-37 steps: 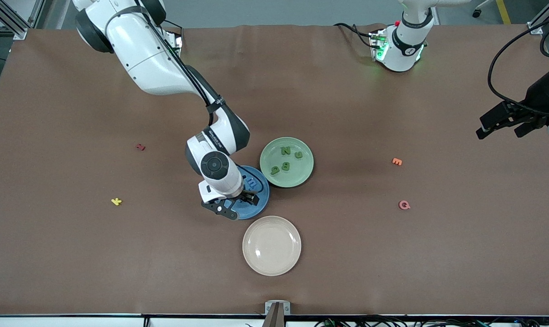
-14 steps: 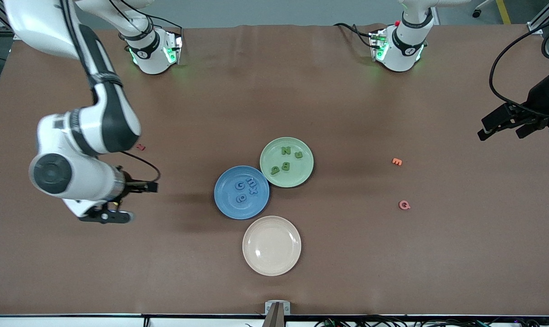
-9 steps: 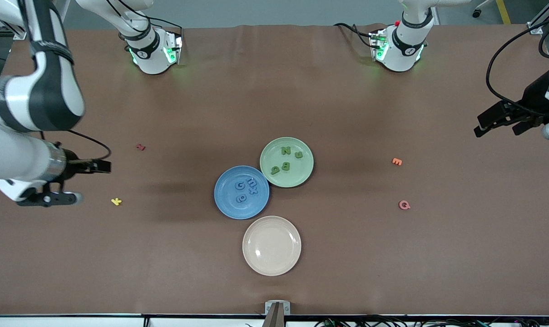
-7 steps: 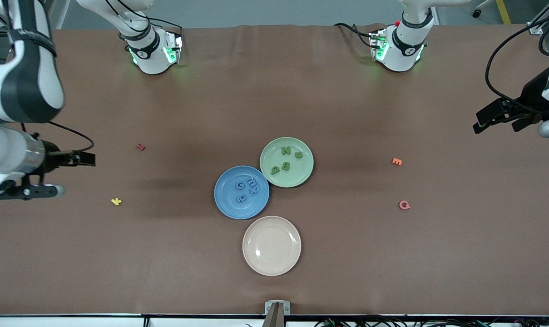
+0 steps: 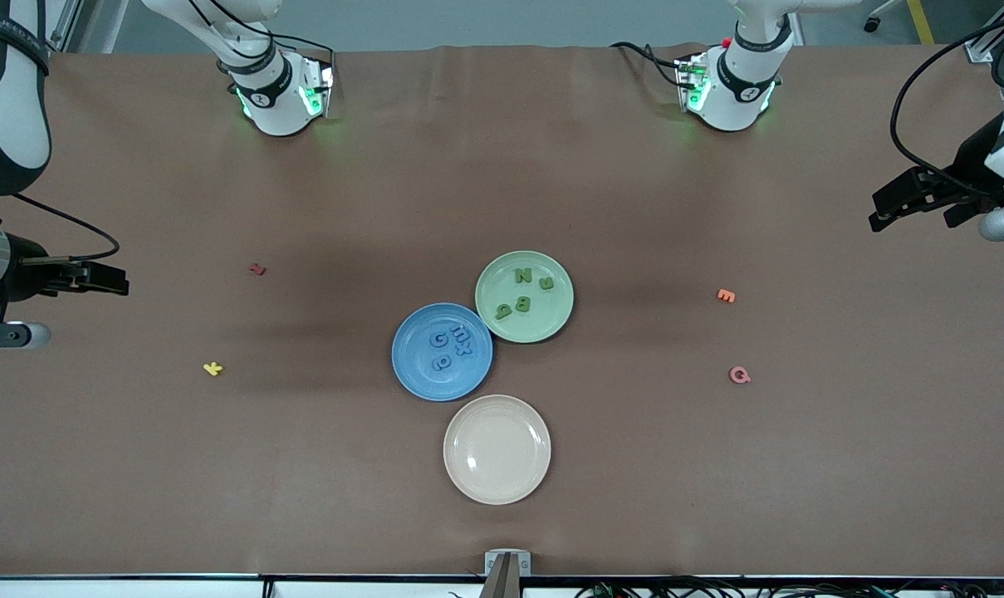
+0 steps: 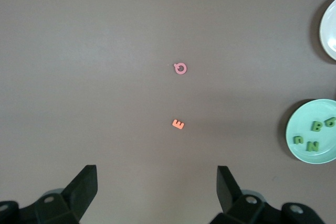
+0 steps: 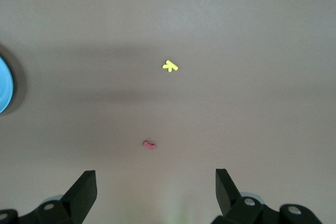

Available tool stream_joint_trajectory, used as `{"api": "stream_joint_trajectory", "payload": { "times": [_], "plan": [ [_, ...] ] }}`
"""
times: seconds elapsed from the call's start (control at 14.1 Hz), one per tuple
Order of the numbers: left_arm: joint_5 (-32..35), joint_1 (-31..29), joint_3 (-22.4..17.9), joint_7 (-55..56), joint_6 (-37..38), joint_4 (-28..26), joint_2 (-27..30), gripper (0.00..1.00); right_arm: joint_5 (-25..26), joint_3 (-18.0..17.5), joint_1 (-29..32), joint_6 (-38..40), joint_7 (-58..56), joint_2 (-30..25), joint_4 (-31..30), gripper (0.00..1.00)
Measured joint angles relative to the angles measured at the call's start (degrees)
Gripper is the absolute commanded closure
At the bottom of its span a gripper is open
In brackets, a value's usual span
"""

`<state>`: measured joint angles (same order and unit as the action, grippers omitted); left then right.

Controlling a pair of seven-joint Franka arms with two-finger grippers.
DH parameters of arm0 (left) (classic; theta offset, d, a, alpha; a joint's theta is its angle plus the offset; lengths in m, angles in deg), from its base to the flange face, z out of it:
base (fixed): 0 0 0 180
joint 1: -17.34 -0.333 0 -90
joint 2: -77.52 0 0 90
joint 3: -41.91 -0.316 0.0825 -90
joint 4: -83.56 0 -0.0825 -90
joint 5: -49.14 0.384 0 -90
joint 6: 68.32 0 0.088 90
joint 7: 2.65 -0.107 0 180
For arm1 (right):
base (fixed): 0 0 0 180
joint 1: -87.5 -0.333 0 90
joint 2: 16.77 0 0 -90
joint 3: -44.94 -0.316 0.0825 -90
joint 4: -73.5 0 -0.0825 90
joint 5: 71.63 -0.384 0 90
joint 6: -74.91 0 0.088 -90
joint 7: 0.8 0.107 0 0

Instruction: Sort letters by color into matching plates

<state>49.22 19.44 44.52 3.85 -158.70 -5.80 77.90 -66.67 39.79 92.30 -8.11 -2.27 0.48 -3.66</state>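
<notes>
Three plates sit together mid-table: the blue plate [image 5: 423, 378] holds several blue letters [image 5: 439, 339], the green plate [image 5: 543, 320] holds several green letters [image 5: 523, 275], and the cream plate [image 5: 497, 448] holds nothing. Toward the right arm's end lie a red letter [image 5: 257, 269] and a yellow letter [image 5: 213, 368]. Toward the left arm's end lie an orange letter [image 5: 725, 295] and a pink letter [image 5: 740, 375]. My right gripper [image 5: 85, 311] hangs open and empty high over its end of the table. My left gripper [image 5: 910, 221] hangs open and empty over the other end.
The right wrist view shows the yellow letter [image 7: 169, 66], the red letter [image 7: 149, 144] and the blue plate's edge [image 7: 4, 85]. The left wrist view shows the pink letter [image 6: 180, 68], the orange letter [image 6: 178, 124], the green plate [image 6: 310, 109] and the cream plate [image 6: 329, 30].
My right arm has swung away from the blue plate to its end of the table, still open. The blue letters are now uncovered. My left gripper shifted only slightly.
</notes>
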Motion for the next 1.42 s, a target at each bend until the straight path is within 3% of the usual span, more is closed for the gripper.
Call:
{"api": "stream_joint_trajectory", "payload": {
  "times": [0.5, 0.99, 1.42],
  "plan": [
    [0.59, -0.14, 0.82, 0.0, 0.11, 0.2, 0.01, 0.0, -0.79, -0.17, 0.08, 6.97, -0.1, -4.38, 0.23, 0.0],
    [0.57, -0.33, 0.72, 0.0, 0.19, 0.32, 0.02, 0.0, -3.65, 3.28, -2.06, 3.6, -2.51, -17.34, -10.95, 0.0],
    [0.56, -0.41, 0.69, 0.0, 0.2, 0.35, 0.02, 0.0, -3.66, 4.67, -3.48, 2.79, -2.54, -20.66, -13.28, 0.0]
  ]
}}
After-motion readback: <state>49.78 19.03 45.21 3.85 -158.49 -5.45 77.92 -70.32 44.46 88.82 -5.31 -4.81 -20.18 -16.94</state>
